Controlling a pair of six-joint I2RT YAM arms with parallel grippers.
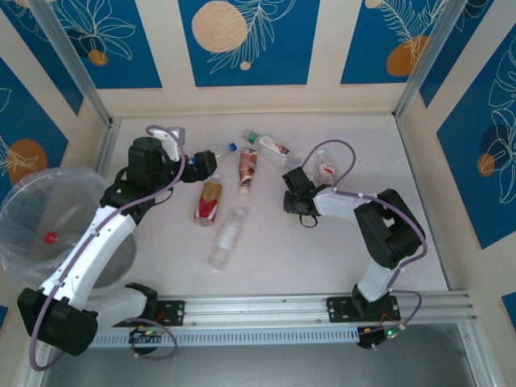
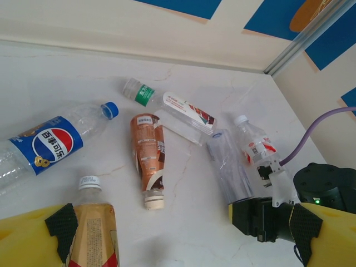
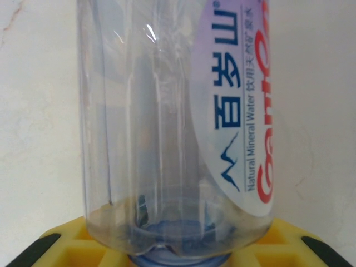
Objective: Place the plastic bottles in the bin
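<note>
Several plastic bottles lie on the white table. The left wrist view has a blue-labelled Pepsi bottle (image 2: 50, 142), a brown bottle (image 2: 147, 153), a green-capped bottle (image 2: 172, 105), a red-white labelled bottle (image 2: 256, 146) and a tan bottle (image 2: 93, 225). My left gripper (image 1: 203, 168) hovers open above them, the tan bottle (image 1: 210, 197) beside its left finger (image 2: 33, 242). My right gripper (image 1: 294, 192) is partly closed, its fingers (image 3: 39, 246) gripping either side of a clear Ganten-labelled bottle (image 3: 172, 122) whose base rests against the palm. The bag-lined bin (image 1: 24, 214) stands at the left.
A plain clear bottle (image 1: 227, 236) lies alone nearer the arm bases. A red cap (image 1: 50, 238) shows inside the bin. Metal frame posts and patterned walls close off the back and sides. The rail (image 1: 266, 308) runs along the near edge.
</note>
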